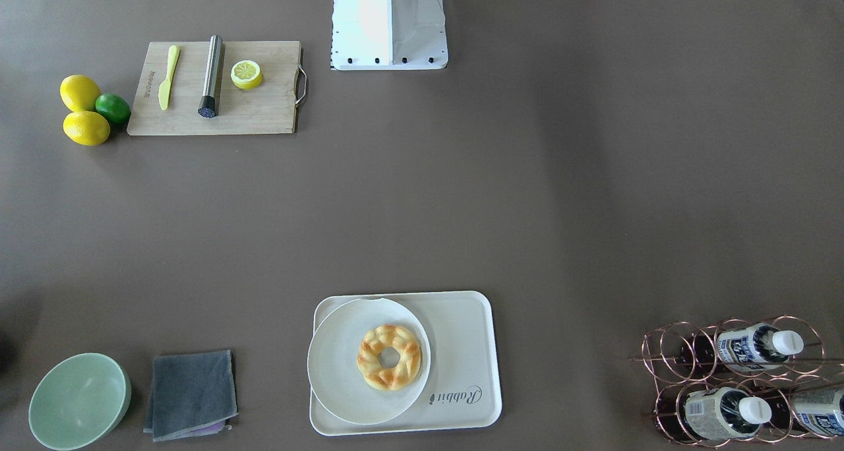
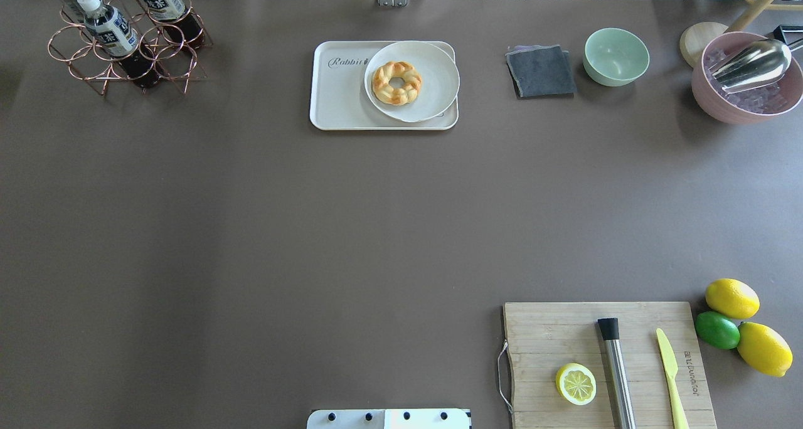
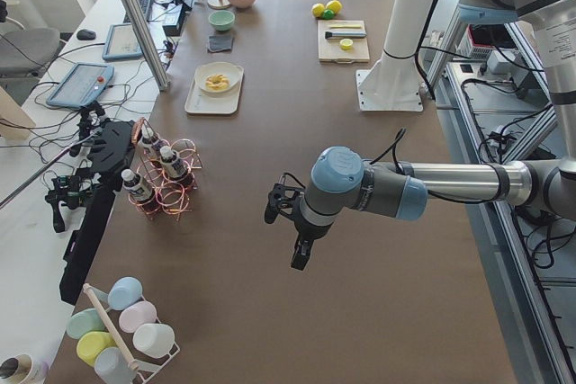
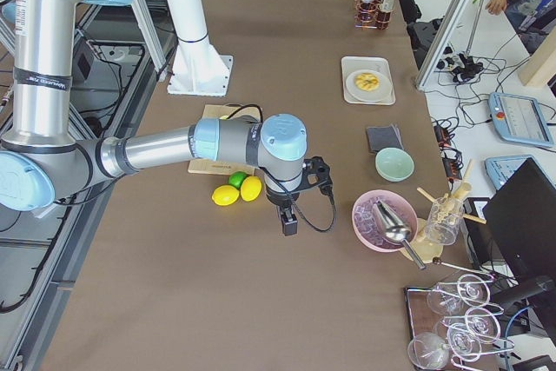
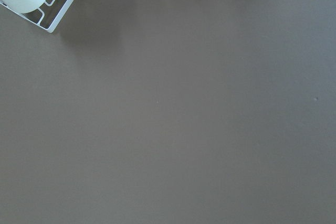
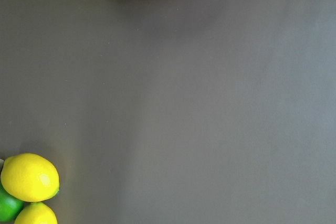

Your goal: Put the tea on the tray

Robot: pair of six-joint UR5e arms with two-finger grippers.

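Note:
Three tea bottles stand in a copper wire rack (image 1: 666,365) at the table's far left corner; all three are side by side, also shown in the overhead view (image 2: 110,27). The cream tray (image 1: 461,345) with "Rabbit" lettering sits at the far edge, also shown overhead (image 2: 342,96). It holds a round white plate (image 1: 343,372) with a ring pastry (image 1: 389,357). My left gripper (image 3: 301,254) hovers over bare table, well short of the rack (image 3: 166,177). My right gripper (image 4: 288,223) hovers near the lemons. I cannot tell whether either is open.
A cutting board (image 2: 552,335) with a lemon half, steel tube and yellow knife sits near right. Two lemons and a lime (image 2: 718,330) lie beside it. A grey cloth (image 2: 539,71), green bowl (image 2: 616,56) and pink ice bowl (image 2: 746,81) stand along the far edge.

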